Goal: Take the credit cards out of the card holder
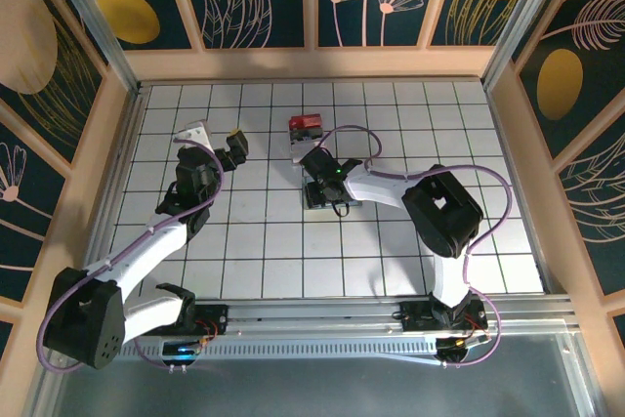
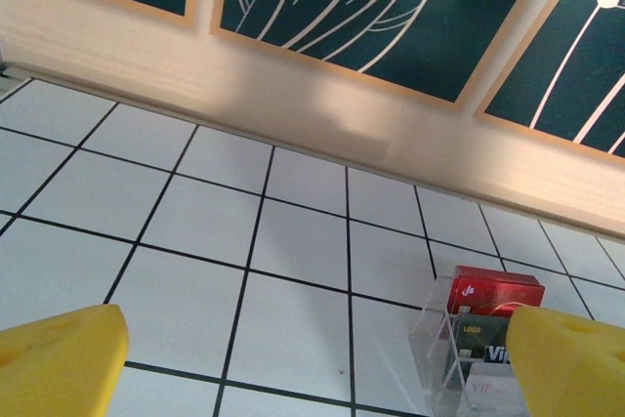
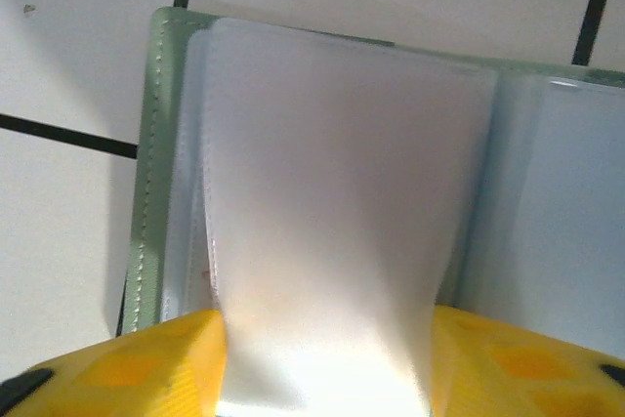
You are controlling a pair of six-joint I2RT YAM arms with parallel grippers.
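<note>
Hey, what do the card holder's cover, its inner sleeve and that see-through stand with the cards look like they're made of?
The card holder's cover: pale green faux leather or soft vinyl, judging by the stitched edge. Its inner sleeve: frosted, flexible plastic film, matt and translucent, curving upward. The stand: clear rigid plastic, probably acrylic, with see-through walls and bright edges.

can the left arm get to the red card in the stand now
Probably yes: the left tool is open, facing the red card in the clear stand across bare tiles; the right tool sits at the card holder, off that path.
</note>
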